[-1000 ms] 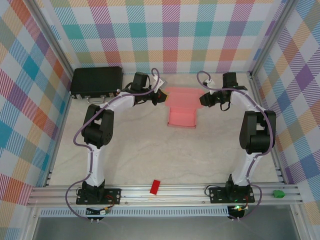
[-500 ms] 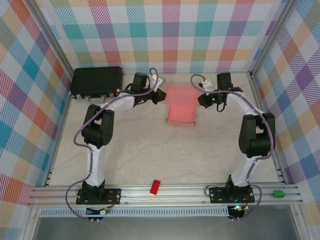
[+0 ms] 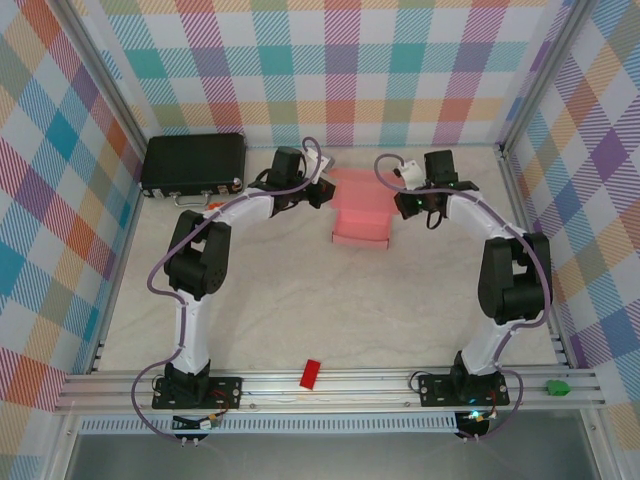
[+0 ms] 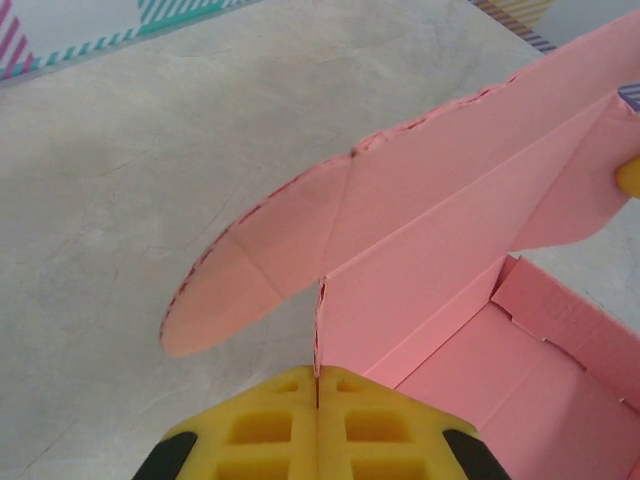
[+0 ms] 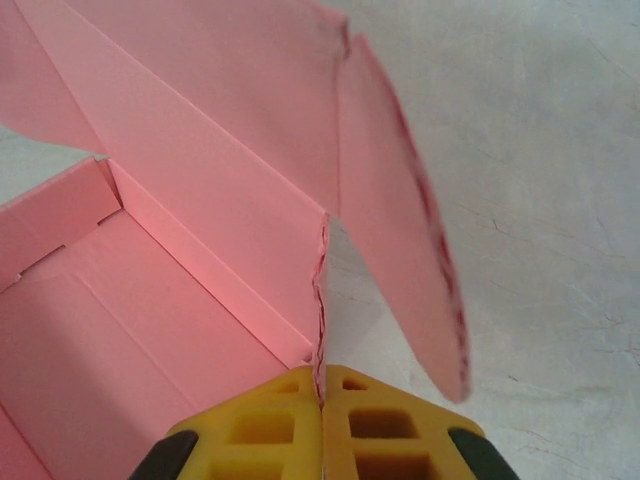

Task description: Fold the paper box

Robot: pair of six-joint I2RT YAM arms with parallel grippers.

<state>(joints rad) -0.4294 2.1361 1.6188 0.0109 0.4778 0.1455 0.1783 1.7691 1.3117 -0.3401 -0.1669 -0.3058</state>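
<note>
left gripper (image 4: 318, 388) and right gripper (image 5: 322, 388) clamp the upright lid of the paper box (image 3: 360, 222) — next, likely a matched swing shut.

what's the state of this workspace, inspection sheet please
surface: pale grey table, no spills seen
job's things: light-pink thin card paper box, partly folded, lid flaps raised
clutter: black rectangular case far left; small red block at near edge; small green object near right
hands: left hand shut on one side edge of the box lid; right hand shut on the opposite edge
cables: purple cables looped along both arms
surroundings: plaid-patterned walls
</note>
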